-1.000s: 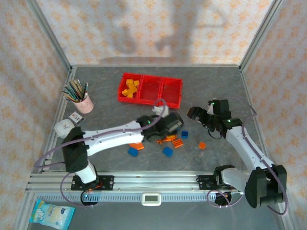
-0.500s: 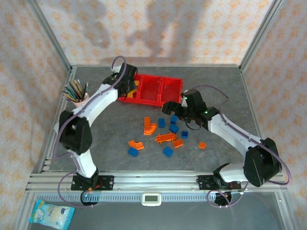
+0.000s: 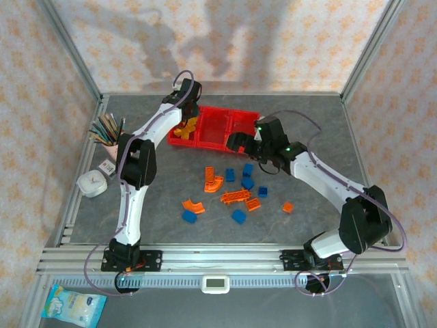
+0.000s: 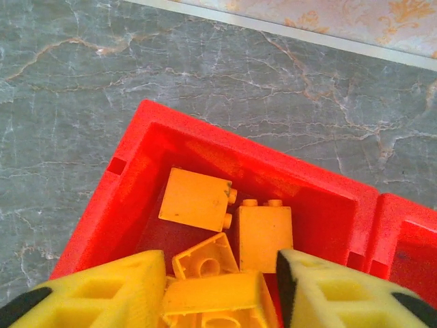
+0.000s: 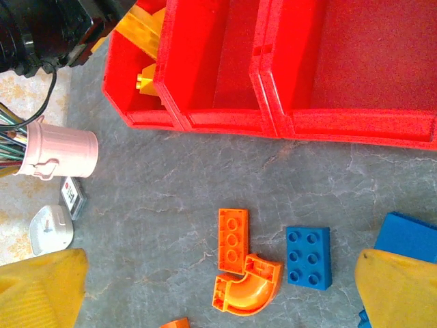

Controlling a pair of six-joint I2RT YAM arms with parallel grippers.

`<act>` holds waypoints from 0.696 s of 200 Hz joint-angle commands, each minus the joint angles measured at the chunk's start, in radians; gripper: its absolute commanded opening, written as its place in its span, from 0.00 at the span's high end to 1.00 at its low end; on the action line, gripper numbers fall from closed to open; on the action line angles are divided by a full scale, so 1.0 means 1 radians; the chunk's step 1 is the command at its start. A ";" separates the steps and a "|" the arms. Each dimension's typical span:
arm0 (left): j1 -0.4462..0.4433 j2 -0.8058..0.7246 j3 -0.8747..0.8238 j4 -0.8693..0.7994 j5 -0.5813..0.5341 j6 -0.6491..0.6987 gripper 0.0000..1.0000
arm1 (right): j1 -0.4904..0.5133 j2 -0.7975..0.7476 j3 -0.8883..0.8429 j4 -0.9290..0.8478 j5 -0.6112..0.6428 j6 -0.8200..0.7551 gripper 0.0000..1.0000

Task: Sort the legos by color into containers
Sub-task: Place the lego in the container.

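Note:
My left gripper [image 3: 184, 116] hangs over the left of three joined red containers [image 3: 179, 143]. Its jaws are slightly parted in the left wrist view [image 4: 220, 275]. A yellow lego [image 4: 212, 294] lies between them, with a thin gap at the right finger [image 4: 321, 287]. More yellow legos [image 4: 198, 199] lie in that bin [image 4: 147, 113]. My right gripper [image 3: 239, 142] stands wide open [image 5: 218, 294] above a flat orange lego [image 5: 233, 237], a curved orange one [image 5: 247, 285] and a blue one [image 5: 308, 257]. Several orange and blue legos [image 3: 235, 197] are scattered on the table.
The middle bin [image 3: 213, 126] and the right bin [image 3: 244, 130] hold nothing that I can see. A pink pencil cup [image 3: 119, 145] and a small white object [image 3: 92, 183] stand at the table's left edge. Metal frame posts line the sides.
The left arm swung from the table's middle up to the left bin, and its jaws have started to part. The right arm reached left, over the loose bricks.

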 commanded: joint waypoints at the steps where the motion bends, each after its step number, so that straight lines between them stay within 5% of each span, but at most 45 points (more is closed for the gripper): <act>1: 0.009 -0.019 0.060 -0.051 -0.017 0.039 0.46 | 0.006 0.004 0.036 -0.023 0.039 -0.020 0.00; 39: 0.008 -0.098 0.038 -0.112 0.025 0.019 0.40 | 0.006 -0.003 0.042 -0.077 0.069 -0.061 0.00; 139: -0.197 -0.667 -0.759 0.053 0.146 -0.109 0.33 | 0.006 -0.104 -0.219 0.019 -0.037 -0.121 0.00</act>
